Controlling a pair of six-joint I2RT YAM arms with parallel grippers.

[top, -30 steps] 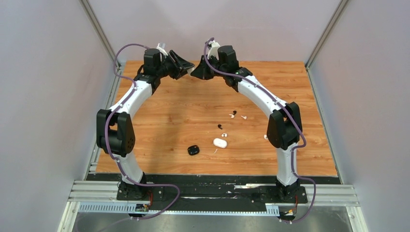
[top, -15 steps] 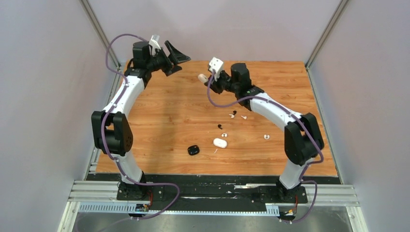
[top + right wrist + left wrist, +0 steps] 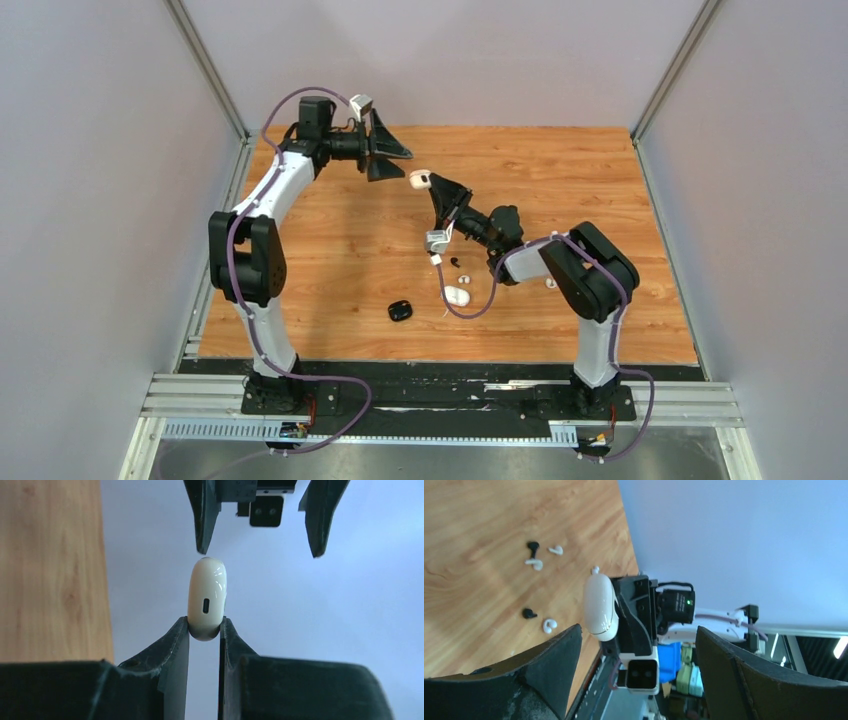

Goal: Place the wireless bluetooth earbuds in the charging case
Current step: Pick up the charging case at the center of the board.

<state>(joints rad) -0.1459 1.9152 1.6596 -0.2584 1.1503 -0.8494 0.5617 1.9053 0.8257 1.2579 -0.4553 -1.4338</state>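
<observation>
From above, the right end effector point(image 3: 428, 184) pinches a white charging case point(image 3: 419, 179) by one end and holds it raised over the counter point(image 3: 330, 250). The left end effector point(image 3: 388, 152) hangs just up and to the left of that case, fingers spread wide, not touching it. A few loose earbuds point(image 3: 463, 278) lie on the wood on the near side of the held case, close to a second white case point(image 3: 456, 296). A black case point(image 3: 399, 310) sits near and to the left of them. The right arm hides part of the group.

In the left wrist view, the held case point(image 3: 600, 607) stands in line with the gap between the spread fingers point(image 3: 544, 665) of the left end effector. It is clamped in the right end effector point(image 3: 636, 610). Black and white earbuds point(image 3: 535, 564) are scattered on the counter beyond and left of the case.

In the right wrist view, the case point(image 3: 207, 597) stands upright, port facing the camera. Its lower end is squeezed between the two fingers point(image 3: 175, 655). The left end effector point(image 3: 260, 552) is open just above the case, one fingertip nearly at the case's top.
</observation>
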